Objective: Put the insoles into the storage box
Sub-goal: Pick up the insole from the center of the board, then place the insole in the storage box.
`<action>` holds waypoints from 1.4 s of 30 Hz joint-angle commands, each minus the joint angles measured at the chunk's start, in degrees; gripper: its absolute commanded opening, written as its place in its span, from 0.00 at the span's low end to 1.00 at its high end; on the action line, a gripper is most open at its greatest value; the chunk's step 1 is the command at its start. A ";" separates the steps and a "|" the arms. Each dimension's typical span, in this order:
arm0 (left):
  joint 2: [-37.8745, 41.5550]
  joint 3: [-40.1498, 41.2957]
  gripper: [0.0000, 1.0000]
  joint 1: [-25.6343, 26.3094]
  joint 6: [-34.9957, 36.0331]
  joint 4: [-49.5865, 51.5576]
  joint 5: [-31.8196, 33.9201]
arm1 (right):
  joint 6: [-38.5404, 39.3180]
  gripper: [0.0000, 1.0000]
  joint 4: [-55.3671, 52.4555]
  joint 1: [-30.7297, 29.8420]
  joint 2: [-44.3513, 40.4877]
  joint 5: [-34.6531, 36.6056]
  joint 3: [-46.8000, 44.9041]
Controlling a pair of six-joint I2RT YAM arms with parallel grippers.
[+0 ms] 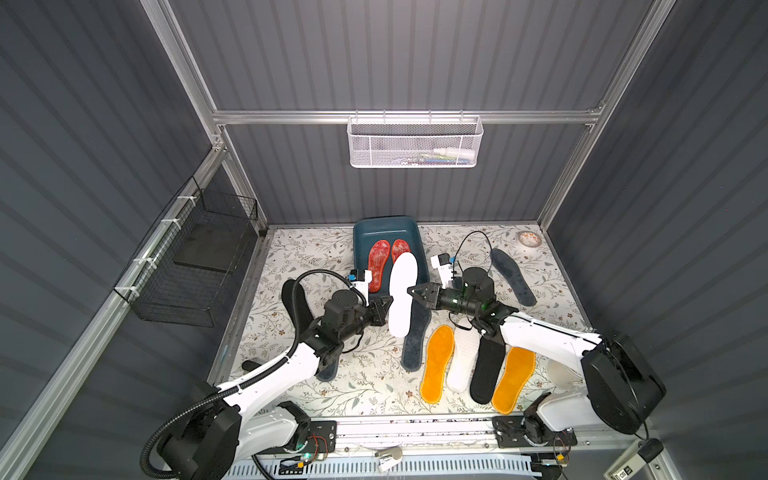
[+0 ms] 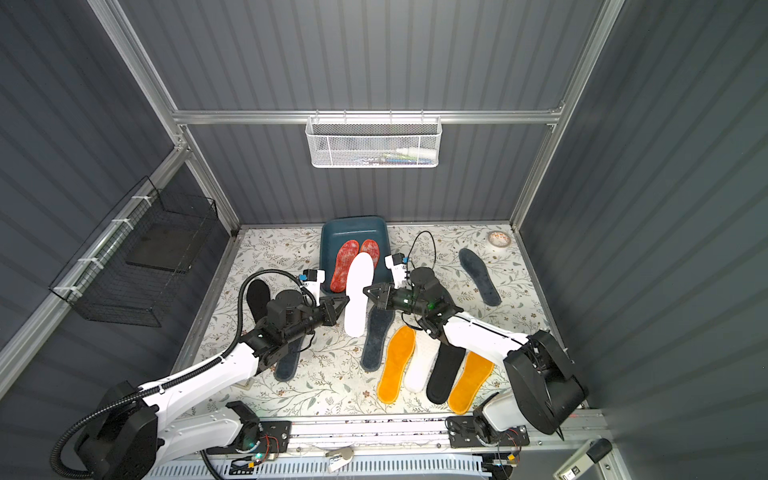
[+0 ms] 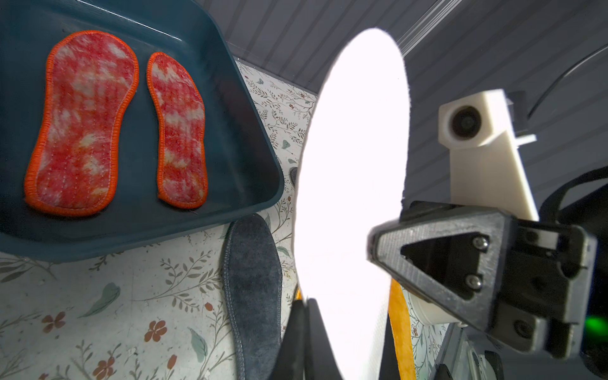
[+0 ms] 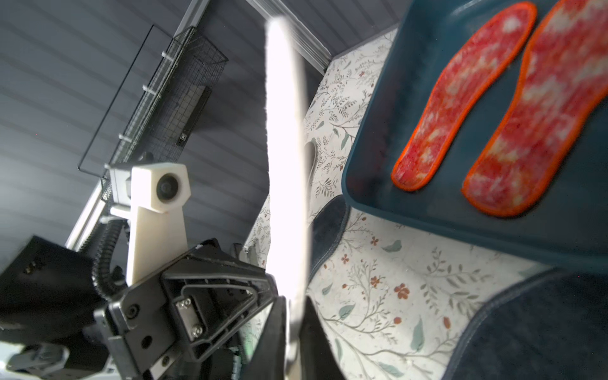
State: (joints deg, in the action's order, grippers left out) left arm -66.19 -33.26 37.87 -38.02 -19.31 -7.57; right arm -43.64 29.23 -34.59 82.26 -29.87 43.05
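Observation:
A white insole (image 1: 402, 299) hangs in the air, its toe over the near end of the teal storage box (image 1: 386, 226), with two mottled red-orange insoles (image 1: 378, 264) lying inside the box. My left gripper (image 1: 390, 303) is shut on its left edge, as the left wrist view shows (image 3: 304, 339). My right gripper (image 1: 410, 290) is shut on the opposite edge (image 4: 292, 335). Below lies a dark grey-blue insole (image 1: 415, 345). Orange-yellow (image 1: 436, 361), white (image 1: 463, 357) and black (image 1: 488, 365) insoles lie at the front right.
Another dark grey-blue insole (image 1: 511, 276) lies at the right, a black one (image 1: 291, 299) at the left by my left arm. A tape roll (image 1: 528, 240) sits in the back right corner. A white mesh basket (image 1: 415, 141) hangs on the back wall, a black wire basket (image 1: 195, 257) on the left wall.

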 commanded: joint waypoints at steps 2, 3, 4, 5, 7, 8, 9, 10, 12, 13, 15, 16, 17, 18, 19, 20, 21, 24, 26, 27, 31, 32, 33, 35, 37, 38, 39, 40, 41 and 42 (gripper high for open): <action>0.00 -0.84 0.00 -0.43 0.05 0.04 -0.51 | -0.52 0.00 1.57 -0.26 -0.08 -0.25 1.60; -0.07 -1.04 0.00 -0.43 0.05 0.38 -0.48 | -0.48 0.00 1.17 -0.24 -0.25 0.16 1.60; -0.09 -1.26 0.00 -0.43 0.27 0.89 -0.49 | -0.40 0.00 0.50 -0.26 -0.48 0.80 1.75; -0.08 -1.93 0.00 -0.43 0.49 1.91 -0.51 | -0.40 0.00 -0.74 -0.21 -0.70 1.87 1.98; 0.09 -3.24 0.00 -0.43 1.29 4.60 -0.13 | 0.57 0.00 -3.10 -0.15 -1.07 3.32 2.67; 0.37 -3.73 0.00 -0.43 1.72 5.86 0.13 | 1.18 0.00 -4.43 -0.14 -1.22 3.93 3.27; 0.76 -4.02 0.10 -0.49 2.13 6.85 0.52 | 1.70 0.00 -5.78 -0.15 -1.18 4.47 3.95; 1.33 -4.30 0.32 -0.43 2.52 7.78 0.90 | 2.37 0.00 -7.54 -0.04 -1.24 5.05 4.88; 3.11 -4.29 0.93 -0.43 2.78 9.95 2.50 | 3.88 0.00 -11.20 0.02 -1.10 6.44 7.05; 4.29 -4.18 1.00 -0.43 3.08 11.31 3.50 | 4.74 0.00 -13.11 0.03 -0.85 7.20 8.28; 6.75 -4.04 1.00 -0.43 3.64 14.36 5.66 | 6.24 0.00 -17.22 -0.01 -0.28 9.86 11.04; 7.99 -3.99 1.00 -0.43 3.92 15.63 6.43 | 6.85 0.00 -19.20 0.01 0.12 12.23 12.33; 9.40 -3.62 1.00 -0.45 4.15 16.93 7.40 | 7.52 0.00 -21.20 0.06 1.04 13.63 13.99; 10.93 -3.28 1.00 -0.43 4.34 18.41 8.45 | 8.28 0.00 -22.61 0.33 2.12 13.96 15.75; 12.13 -2.99 1.00 -0.43 4.49 19.59 9.54 | 8.68 0.00 -23.25 0.67 3.11 13.51 17.10; 13.53 -2.57 1.00 -0.43 4.76 21.04 10.72 | 8.91 0.00 -23.52 0.98 4.18 12.89 18.60; 14.73 -2.27 1.00 -0.43 4.88 22.84 12.03 | 9.05 0.00 -23.73 1.20 5.59 12.27 20.06; 17.73 -1.32 1.00 -0.43 4.60 26.68 15.56 | 9.78 0.00 -25.46 1.57 10.21 11.25 25.53; 19.29 -0.86 1.00 -0.43 4.77 28.06 15.99 | 10.69 0.00 -27.13 1.80 13.63 9.14 29.99; 19.86 -0.93 1.00 -0.43 4.81 28.82 16.34 | 11.27 0.00 -27.92 2.02 15.37 8.46 32.26; 21.01 -1.36 1.00 -0.38 4.90 32.59 18.46 | 12.85 0.00 -29.40 2.87 22.18 6.51 40.00; 21.26 -1.24 1.00 -0.43 4.89 33.08 18.78 | 13.48 0.00 -29.88 3.06 24.15 6.32 42.06; 21.43 -1.08 1.00 -0.43 4.88 33.34 18.86 | 14.12 0.00 -30.89 3.34 26.10 6.23 44.33; 21.76 -1.00 1.00 -0.43 4.93 33.69 18.72 | 15.12 0.00 -32.99 4.04 29.97 5.47 48.85; 21.85 -1.40 1.00 -0.38 5.15 34.82 18.69 | 15.24 0.00 -34.04 4.82 32.95 4.50 52.06; 21.90 -1.54 1.00 -0.41 5.23 35.38 18.82 | 15.25 0.00 -34.06 5.29 34.42 3.84 53.58; 22.06 -1.64 1.00 -0.42 5.19 35.85 18.98 | 15.36 0.00 -34.23 5.53 35.88 3.47 55.07; 22.25 -1.65 1.00 -0.43 5.15 36.04 19.19 | 15.57 0.00 -34.58 5.69 36.99 3.22 56.23; 22.41 -1.49 1.00 -0.42 4.93 36.02 19.34 | 15.60 0.00 -35.01 5.84 38.24 3.19 57.50; 22.66 -1.17 1.00 -0.43 4.73 35.76 19.42 | 15.83 0.00 -35.64 5.88 39.30 3.11 58.84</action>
State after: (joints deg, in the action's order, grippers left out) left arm -44.73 -34.96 37.76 -34.04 14.72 10.57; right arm -29.45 -3.44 -29.19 119.33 -24.91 98.54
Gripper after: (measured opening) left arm 0.997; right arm 0.045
